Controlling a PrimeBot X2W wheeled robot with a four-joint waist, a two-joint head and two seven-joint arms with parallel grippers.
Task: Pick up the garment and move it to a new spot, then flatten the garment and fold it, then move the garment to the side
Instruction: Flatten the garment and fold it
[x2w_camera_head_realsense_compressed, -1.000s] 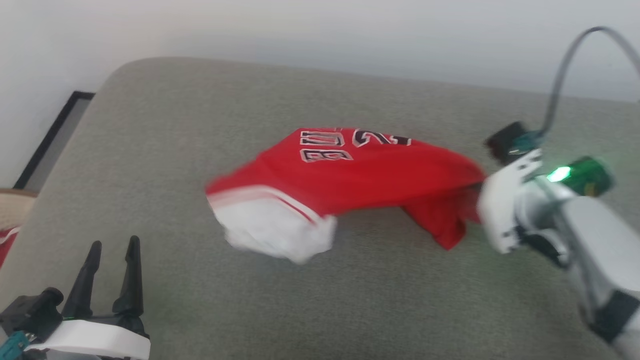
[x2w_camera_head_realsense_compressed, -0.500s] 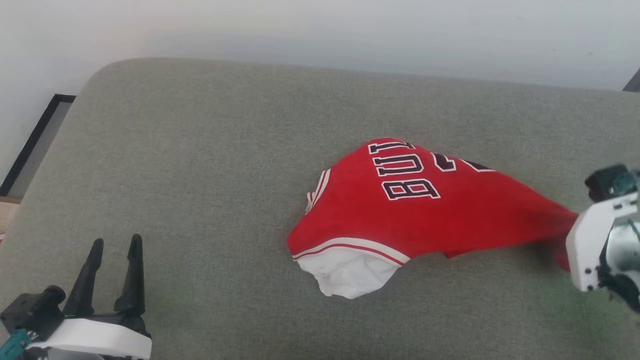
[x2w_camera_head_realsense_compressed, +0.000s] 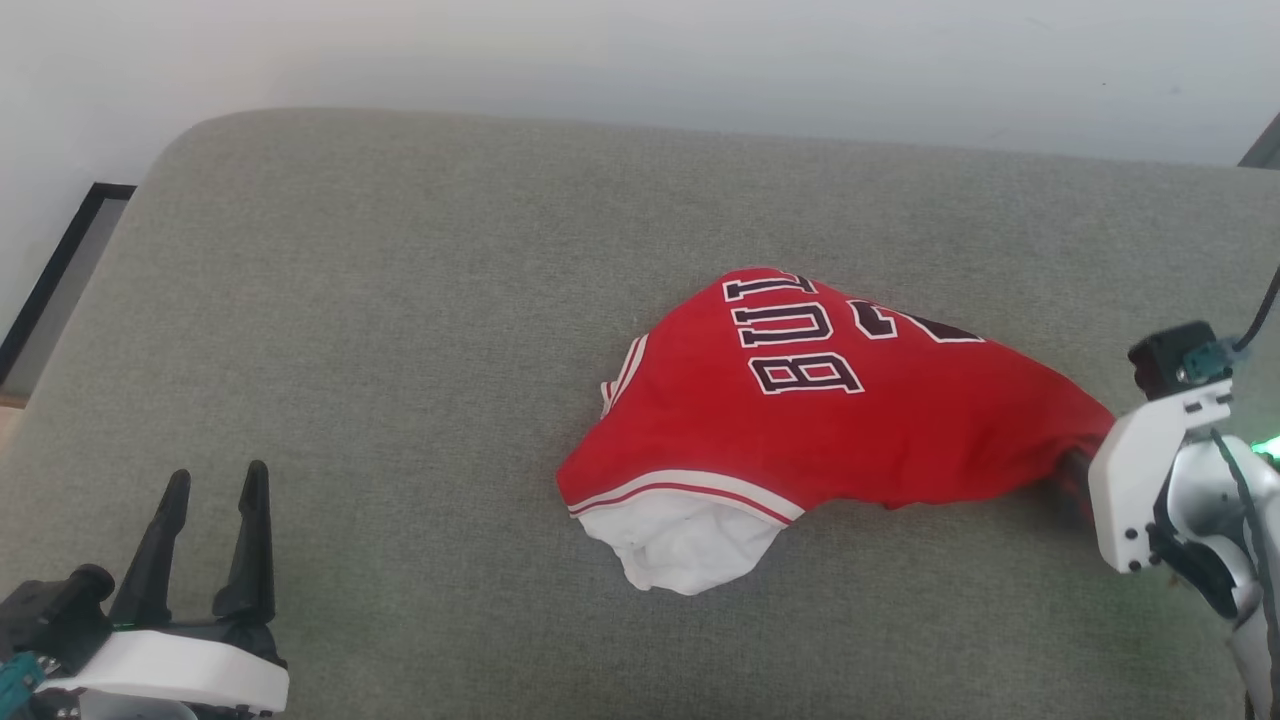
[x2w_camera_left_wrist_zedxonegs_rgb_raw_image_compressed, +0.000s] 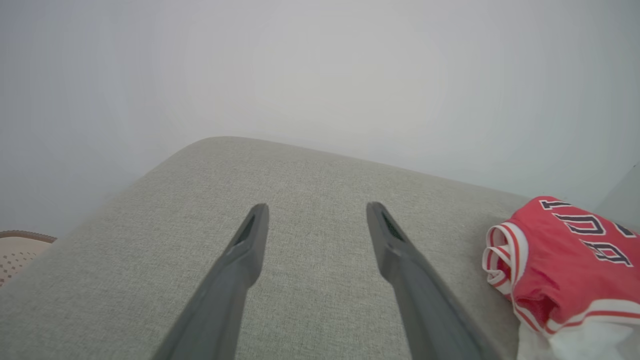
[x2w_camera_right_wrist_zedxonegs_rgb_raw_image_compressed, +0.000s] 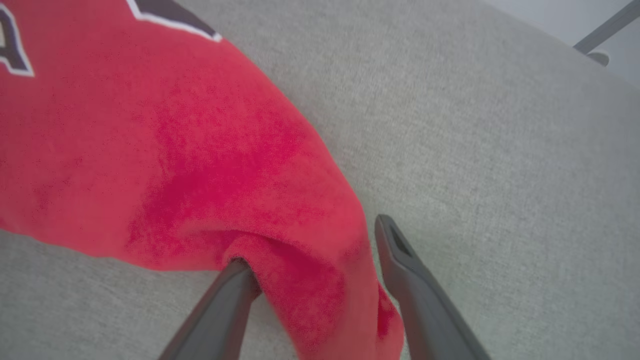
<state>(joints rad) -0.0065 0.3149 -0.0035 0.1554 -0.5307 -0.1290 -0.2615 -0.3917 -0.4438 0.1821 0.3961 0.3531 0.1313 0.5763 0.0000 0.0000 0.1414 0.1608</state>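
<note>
Where it is: the garment (x2w_camera_head_realsense_compressed: 830, 420) sits in a humped heap on the grey cushion (x2w_camera_head_realsense_compressed: 400, 300), right of the middle and nowhere near flat. The lettering (x2w_camera_head_realsense_compressed: 800, 340) faces up, and the white sleeve (x2w_camera_head_realsense_compressed: 690, 545) pokes out at the near-left end.
Long axis: it runs roughly left to right across the cushion, fat at the white end and tapering to a red tail on the right.
Right pincer: the right pincer (x2w_camera_right_wrist_zedxonegs_rgb_raw_image_compressed: 312, 242) is right at that tail with its fingers spread wide. Red cloth lies slack between them and drapes over one fingertip, so I'd say it's touching but not pinched.
Left pincer: the left pincer (x2w_camera_head_realsense_compressed: 216, 478) is open too and holds nothing. It's parked at the near-left corner, well apart from the garment.
Which way it lies: from the right pincer the garment stretches away leftward, straight along its own length. From the left pincer it lies off to the right and a bit further back.
Nearer arm: the right arm by miles for the tail. The left is the closer one to the white end.
My guess at the step: the relocation looks done and flattening is next. That wants one pincer on each end, pulling along that axis.
Worry: the tail is bunched, so it'd be easy to grab two layers at once.
</note>
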